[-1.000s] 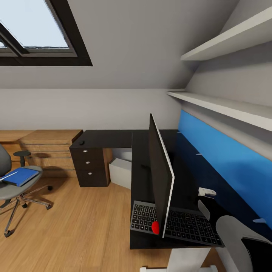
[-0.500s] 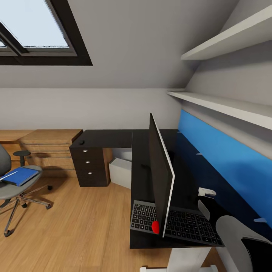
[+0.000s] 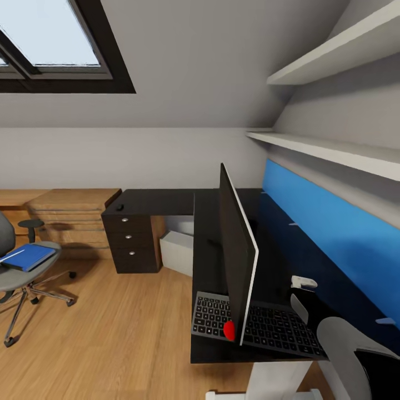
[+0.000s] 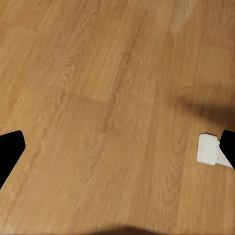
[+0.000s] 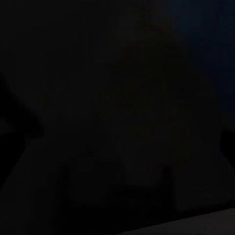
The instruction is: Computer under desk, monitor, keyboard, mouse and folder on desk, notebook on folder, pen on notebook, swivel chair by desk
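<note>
Floor [image 3: 128, 328]: light wood boards, a broad open stretch between the swivel chair and the desk's near edge.
Desk [image 3: 161, 201]: glossy black, L-shaped; one wing runs along the far wall, the other comes toward the camera beside the blue upright panel [image 3: 328, 222]. Its near end stops at a square edge just below the keyboard, with a white leg [image 3: 278, 380] under it.
Drawer unit [image 3: 129, 240]: black, three round silver knobs, under the far wing, beside a light-wood chest [image 3: 69, 216].
Swivel chair [image 3: 19, 272]: grey seat, black armrest, chrome star base on black castors; it stands on the floor well apart from the desk.
Monitor [image 3: 236, 258]: wide black screen seen almost edge-on, upright on the near wing, a red dot at its lower corner.
Computer [image 3: 178, 253]: light-grey box on the floor under the desk, just beside the drawer unit.
Keyboard [image 3: 255, 325]: slim, black, dark grey keys, flat on the desk; the monitor's lower edge crosses above it.
Folder [image 3: 30, 256]: bright blue, flat on the chair seat.
Pen [image 3: 12, 256]: thin white stick lying on the folder.
Mouse [image 3: 119, 208]: small black lump on the far wing, above the drawers.
Right arm [image 3: 339, 339]: white and black links rise beside the keyboard's end.
Left gripper [image 4: 117, 149]: black fingertips spread wide, nothing between them, over bare floor.
Right gripper: its wrist view is almost wholly dark; released or clenched, one cannot tell.
</note>
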Controlling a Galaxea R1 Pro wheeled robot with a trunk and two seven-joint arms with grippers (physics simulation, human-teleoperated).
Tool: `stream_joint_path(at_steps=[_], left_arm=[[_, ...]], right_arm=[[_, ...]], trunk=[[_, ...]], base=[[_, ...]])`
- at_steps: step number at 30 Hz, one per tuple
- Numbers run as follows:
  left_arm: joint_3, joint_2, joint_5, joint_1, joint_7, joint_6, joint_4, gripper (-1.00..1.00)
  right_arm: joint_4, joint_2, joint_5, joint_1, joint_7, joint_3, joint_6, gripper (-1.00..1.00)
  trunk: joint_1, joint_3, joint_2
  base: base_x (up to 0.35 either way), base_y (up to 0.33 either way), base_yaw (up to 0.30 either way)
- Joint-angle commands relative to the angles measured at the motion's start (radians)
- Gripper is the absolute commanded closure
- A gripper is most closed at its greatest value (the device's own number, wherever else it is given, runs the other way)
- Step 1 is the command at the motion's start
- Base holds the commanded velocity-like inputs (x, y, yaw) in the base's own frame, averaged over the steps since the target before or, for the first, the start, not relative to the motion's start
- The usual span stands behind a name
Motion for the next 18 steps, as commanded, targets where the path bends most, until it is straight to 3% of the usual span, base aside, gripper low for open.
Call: stream_joint_path(at_steps=[1,18], left_arm=[[-0.004,0.000,0.010,0.000,0.000,-0.003,0.001,-1.00],[-0.004,0.000,0.010,0.000,0.000,-0.001,0.000,-1.00]], right_arm=[[-0.002,0.000,-0.008,0.000,-0.004,0.001,0.005,-1.00],[-0.001,0.000,-0.008,0.000,-0.004,0.002,0.006,-1.00]], trunk=[[0.004,-0.004,-0.008],[0.069,-0.058,-0.127]], base=[[0.000,0.000,0.000],[0.000,0.000,0.000]])
